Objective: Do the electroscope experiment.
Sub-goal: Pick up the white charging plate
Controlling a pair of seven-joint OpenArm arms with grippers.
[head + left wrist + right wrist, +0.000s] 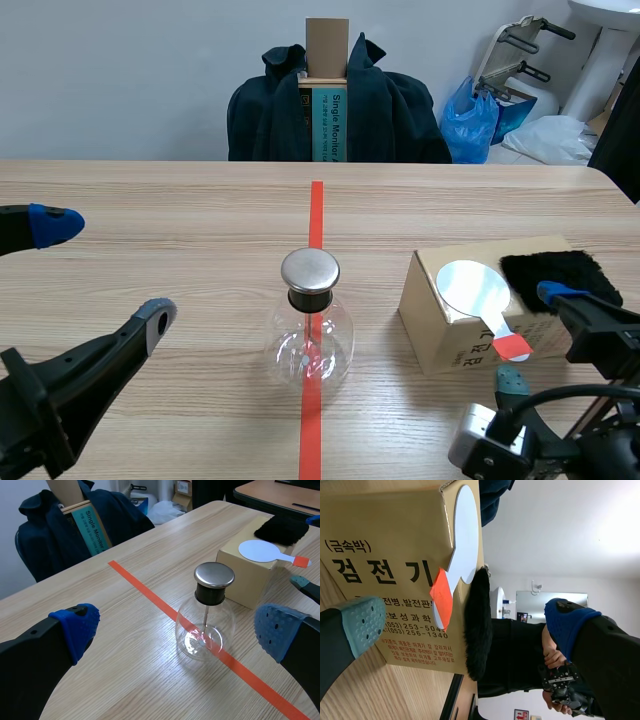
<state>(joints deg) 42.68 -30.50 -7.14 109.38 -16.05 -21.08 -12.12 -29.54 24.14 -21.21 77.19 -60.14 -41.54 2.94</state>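
Scene view: the electroscope [310, 318] stands mid-table, clear of both arms. The left gripper [100, 272], spread wide, hangs well apart on its left-arm side. On its other side a cardboard box [440, 335] carries the white paddle [475, 288] and black fur [560, 272]. The right gripper [535, 338], also spread, sits at the paddle's orange tab.

Left wrist view: the electroscope is dead ahead, so a careless advance could tip the glass.

Right wrist view: the tab is thin and overhangs the box. An off-centre pinch may flick the paddle off or snag the fur.
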